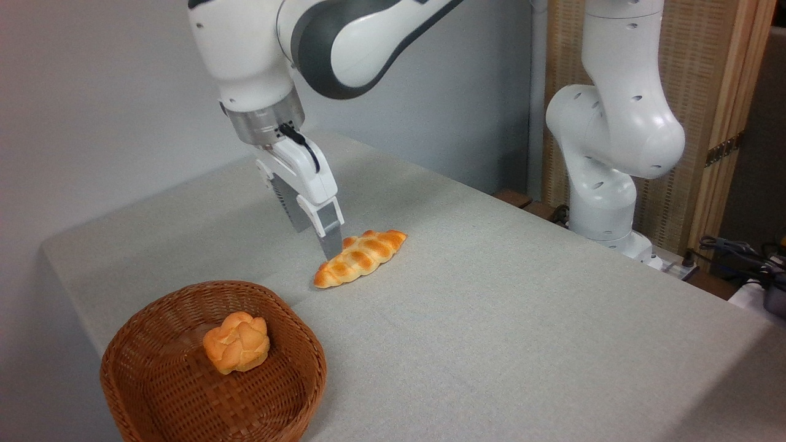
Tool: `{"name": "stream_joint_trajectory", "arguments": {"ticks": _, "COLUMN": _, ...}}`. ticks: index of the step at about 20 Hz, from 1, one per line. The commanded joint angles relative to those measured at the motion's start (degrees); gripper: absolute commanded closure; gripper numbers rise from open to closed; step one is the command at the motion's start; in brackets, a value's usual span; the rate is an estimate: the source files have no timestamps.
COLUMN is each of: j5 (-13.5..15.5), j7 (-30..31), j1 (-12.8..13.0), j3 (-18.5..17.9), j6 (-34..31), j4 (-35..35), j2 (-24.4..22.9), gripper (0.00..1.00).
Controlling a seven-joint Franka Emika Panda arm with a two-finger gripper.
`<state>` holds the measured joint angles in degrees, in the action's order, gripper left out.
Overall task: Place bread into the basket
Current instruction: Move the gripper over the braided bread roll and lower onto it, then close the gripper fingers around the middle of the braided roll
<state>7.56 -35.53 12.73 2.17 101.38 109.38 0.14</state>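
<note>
Counter [491, 319] covered in pale grey cloth, runs from near right to far left. Bread [360, 258] lies flat on the cloth about mid-counter, long axis slanting from near-left tip to far-right tip, braided top up, golden with browned ridges. Nothing lies between the bread and the basket [153, 319]; only a bare strip of cloth separates them. Basket sits at the near left corner of the counter, round, shallow, reddish-brown wicker, part of its near rim cut off by the bottom edge of the view. Inside it: one small round knotted roll [237, 342], orange, resting on the basket floor a little toward the far right side, not touching the wall as far as can be seen. Rest of the basket floor is bare weave. Gripper [330, 245] hangs from the white arm at far left of the bread, tilted, fingers pointing down toward the loaf's left half. One finger tip [331, 242] appears just at the far edge of the loaf; the other finger is behind it; the jaws stand wide open, but cannot tell whether they touch the bread. Arm base [605, 202] stands off the far right edge of the counter. Woven screen [700, 92] behind it, cables [737, 252] at far right.
</note>
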Motion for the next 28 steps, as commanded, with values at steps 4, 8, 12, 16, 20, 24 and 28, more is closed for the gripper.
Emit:
{"name": "stream_joint_trajectory", "arguments": {"ticks": 4, "j5": 0.6, "j7": 0.3, "j1": 2.7, "j3": 0.4, "j6": 0.0, "j4": 5.8, "j2": 0.2, "gripper": 0.0}}
{"name": "stream_joint_trajectory", "arguments": {"ticks": 8, "j5": 0.6, "j7": 0.2, "j1": 4.1, "j3": 0.5, "j6": 0.7, "j4": 5.8, "j2": 2.0, "gripper": 0.0}}
{"name": "stream_joint_trajectory", "arguments": {"ticks": 12, "j5": 0.0, "j7": 0.0, "j1": 4.2, "j3": 0.4, "j6": 0.2, "j4": 5.8, "j2": 2.8, "gripper": 0.0}}
{"name": "stream_joint_trajectory", "arguments": {"ticks": 16, "j5": -0.2, "j7": -0.1, "j1": 3.9, "j3": 0.1, "j6": 0.1, "j4": 5.9, "j2": 3.3, "gripper": 0.0}}
{"name": "stream_joint_trajectory", "arguments": {"ticks": 20, "j5": -0.3, "j7": -0.2, "j1": 3.9, "j3": 0.1, "j6": 0.0, "j4": 5.9, "j2": 4.1, "gripper": 0.0}}
{"name": "stream_joint_trajectory", "arguments": {"ticks": 24, "j5": -0.4, "j7": -0.2, "j1": 3.8, "j3": 0.1, "j6": 0.0, "j4": 5.9, "j2": 4.1, "gripper": 0.08}}
{"name": "stream_joint_trajectory", "arguments": {"ticks": 28, "j5": -1.8, "j7": -0.4, "j1": 3.9, "j3": 0.1, "j6": 0.0, "j4": 5.9, "j2": 4.1, "gripper": 0.61}}
